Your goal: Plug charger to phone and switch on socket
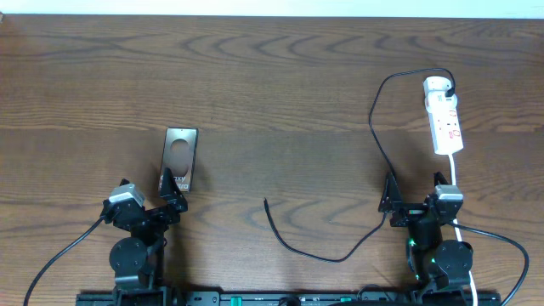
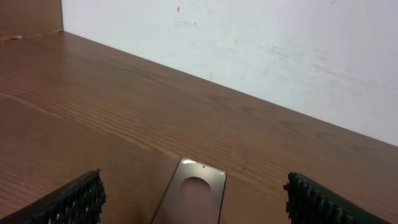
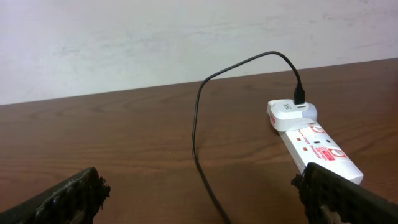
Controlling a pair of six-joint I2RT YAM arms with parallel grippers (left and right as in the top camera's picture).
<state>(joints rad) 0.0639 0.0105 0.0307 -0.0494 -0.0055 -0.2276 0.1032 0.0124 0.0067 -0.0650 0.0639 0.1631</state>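
Wood-grain table (image 1: 272, 76); flat glossy rectangular phone (image 1: 180, 157) lies just ahead of left gripper (image 2: 198, 202), ribbed pads spread, empty. Thin black charger (image 3: 194, 130) snakes from narrow white socket (image 1: 444, 119), far right; right gripper (image 3: 205, 199) splayed wide, holding nothing.
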